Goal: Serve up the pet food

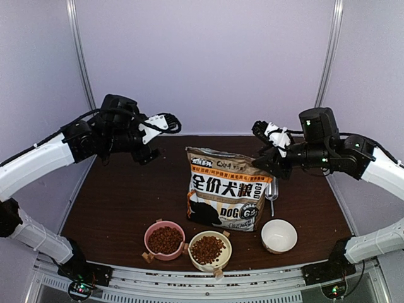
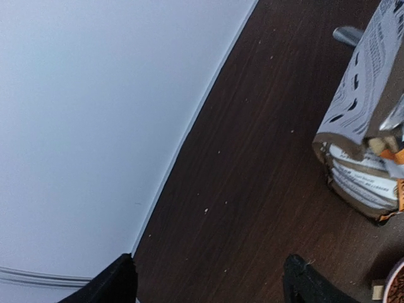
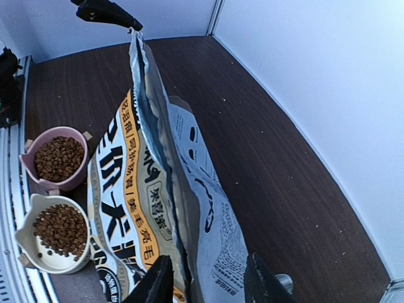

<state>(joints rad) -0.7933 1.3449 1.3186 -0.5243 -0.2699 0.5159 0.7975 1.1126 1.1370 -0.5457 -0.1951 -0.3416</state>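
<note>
The pet food [image 1: 165, 240] fills a pink bowl [image 1: 149, 243], and more of it [image 1: 207, 249] lies in a cream bowl [image 1: 225, 255]; in the right wrist view the kibble [image 3: 58, 158] shows in both bowls. The printed bag [image 1: 226, 189] stands upright mid-table. My right gripper [image 1: 273, 165] hangs at its top right corner, open, with the bag's top edge [image 3: 189, 189] between the fingers [image 3: 158, 284]. My left gripper [image 1: 146, 154] is raised left of the bag, wide open and empty [image 2: 211, 287].
An empty white bowl [image 1: 279, 235] sits front right. A metal scoop [image 1: 271, 189] lies against the bag's right side. Crumbs dot the dark tabletop [image 2: 252, 158]. White walls [image 2: 82, 126] close in the table at the back and sides.
</note>
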